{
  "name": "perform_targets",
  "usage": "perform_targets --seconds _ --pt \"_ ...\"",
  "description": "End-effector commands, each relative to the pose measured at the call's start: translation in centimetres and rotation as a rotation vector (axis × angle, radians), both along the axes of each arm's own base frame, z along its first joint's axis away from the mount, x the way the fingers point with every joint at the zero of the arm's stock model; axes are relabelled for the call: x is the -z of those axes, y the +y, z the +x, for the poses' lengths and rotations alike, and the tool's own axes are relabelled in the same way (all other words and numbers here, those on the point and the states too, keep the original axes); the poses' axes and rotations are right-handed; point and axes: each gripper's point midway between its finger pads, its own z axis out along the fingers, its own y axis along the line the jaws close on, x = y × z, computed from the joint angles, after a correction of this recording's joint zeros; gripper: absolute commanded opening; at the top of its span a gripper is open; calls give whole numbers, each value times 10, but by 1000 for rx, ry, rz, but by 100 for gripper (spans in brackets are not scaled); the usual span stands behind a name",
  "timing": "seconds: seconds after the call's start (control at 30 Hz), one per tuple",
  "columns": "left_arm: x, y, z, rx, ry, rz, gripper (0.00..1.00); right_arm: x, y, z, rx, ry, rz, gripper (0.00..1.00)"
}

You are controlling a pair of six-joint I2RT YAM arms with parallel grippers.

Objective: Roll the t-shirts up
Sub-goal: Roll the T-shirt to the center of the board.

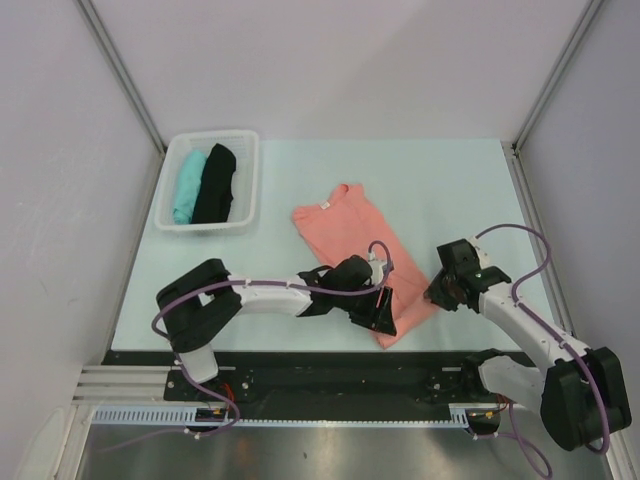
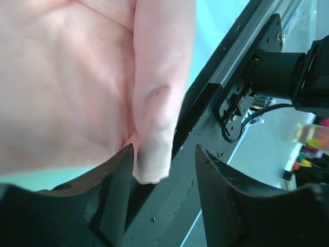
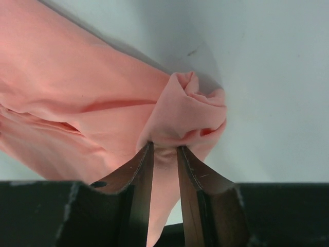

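Near the front edge of the bench [image 1: 450, 180], a bit right of the middle: the pink t-shirt [image 1: 345, 235], lying flat and slanted, neck toward the back edge, bottom hem toward the front right corner. On the hem end, close to the front edge, the left gripper [image 1: 378, 312], stretched in from the left side. In the left wrist view, left gripper [image 2: 164, 152] with fingers [image 2: 110, 200] spread wide apart, squeezing nothing; a folded lip of the pink t-shirt [image 2: 67, 87] poking in between them, right up against one finger and well apart from the other. Beyond the tips, the black rail [image 2: 205, 100] along the front edge. At the right side of the shirt, the right gripper [image 1: 437, 290], down at the cloth. In the right wrist view, right gripper [image 3: 164, 148] with fingers [image 3: 134, 180] pressed close together, pinching a bunched-up bit of the pink t-shirt [image 3: 77, 98]; cloth curled into a small soft lump just past the tips, the rest lying flat off to one side. Well apart from all this, near the back left corner, a white basket [image 1: 250, 175] with the teal t-shirt [image 1: 187, 185] and the black t-shirt [image 1: 215, 183] bundled up inside, side by side, teal nearer the left edge.
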Motion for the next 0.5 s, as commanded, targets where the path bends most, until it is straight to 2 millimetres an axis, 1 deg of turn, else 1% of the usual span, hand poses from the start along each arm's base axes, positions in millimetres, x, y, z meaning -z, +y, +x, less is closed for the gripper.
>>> perform_targets --seconds 0.0,0.07,0.13,0.17,0.2,0.23,0.27,0.3,0.33,0.37,0.43,0.47 --pt "-47 4 24 -19 -188 12 57 0 7 16 -17 -38 1 31" --pt "-53 6 36 -38 -250 43 58 1 10 18 -24 -35 0 31" --pt "-52 3 41 -30 -280 65 58 4 11 19 -29 -23 -8 32" --pt "-58 -3 46 -33 -301 71 57 4 11 21 -31 -24 -11 32" --pt "-59 -8 44 -21 -315 76 56 6 12 20 -33 -20 -11 32" --pt "-50 -12 45 -11 -324 100 56 7 12 21 -33 -16 -12 32" --pt "-54 -20 49 -16 -340 97 56 7 12 21 -34 -16 -11 32" --pt "-52 -26 47 -9 -339 98 55 8 13 22 -34 -16 -10 33" --pt "-38 -30 48 -5 -328 129 54 8 13 22 -33 -16 -9 33" --pt "-41 -36 49 -10 -336 121 51 10 13 22 -33 -10 -12 33" --pt "-36 -43 47 -19 -332 119 48 10 13 22 -29 -9 -12 33" --pt "-31 -47 47 -20 -327 116 44 12 13 22 -31 -3 -15 33"
